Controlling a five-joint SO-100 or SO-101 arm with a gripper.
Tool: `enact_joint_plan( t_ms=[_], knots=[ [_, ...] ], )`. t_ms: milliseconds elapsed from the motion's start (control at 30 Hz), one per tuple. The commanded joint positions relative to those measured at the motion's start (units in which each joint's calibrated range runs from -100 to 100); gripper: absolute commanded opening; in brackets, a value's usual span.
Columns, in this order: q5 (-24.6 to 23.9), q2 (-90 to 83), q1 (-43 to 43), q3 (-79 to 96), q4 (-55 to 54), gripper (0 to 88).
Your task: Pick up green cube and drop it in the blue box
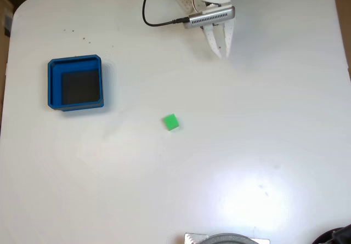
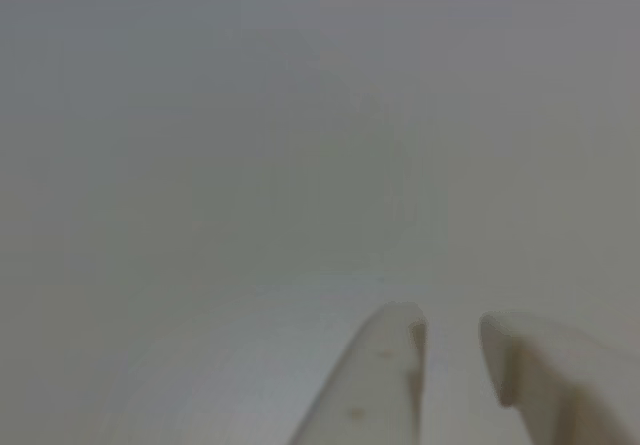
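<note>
Resting on the white tabletop (image 1: 247, 145) near the middle of the fixed view, the green cube (image 1: 171, 122) sits flat, slightly rotated, with nothing touching it. The blue box (image 1: 75, 83) stands well apart from it toward the left of that view, upright, its dark inner floor bare. The gripper (image 1: 223, 53) hangs near the top edge of the fixed view, above and to the right of the cube, well apart from both cube and box. Its jaws point down the picture and stand slightly spread, a narrow gap between the tips, pinching nothing. A grey slotted camera module (image 1: 209, 18) is mounted across the wrist, with a black cable (image 1: 147, 11) looping from it toward the top edge. In the other view, the gripper (image 2: 450, 330) enters from the bottom edge, its two pale fingertips (image 2: 395, 350) parted by a narrow gap over blurred plain tabletop (image 2: 250, 165). A grey round object (image 1: 226, 239) shows partly at the bottom edge of the fixed view; what it is cannot be told.
</note>
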Motion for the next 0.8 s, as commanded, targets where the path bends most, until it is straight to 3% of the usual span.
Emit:
enact_joint_plan(
  t_ms=[0,767],
  knots=[
    [0.0,-0.3,0.3,0.4,-1.6,1.8],
    [0.0,-0.3,3.8,0.3,-1.6,1.8]
  ],
)
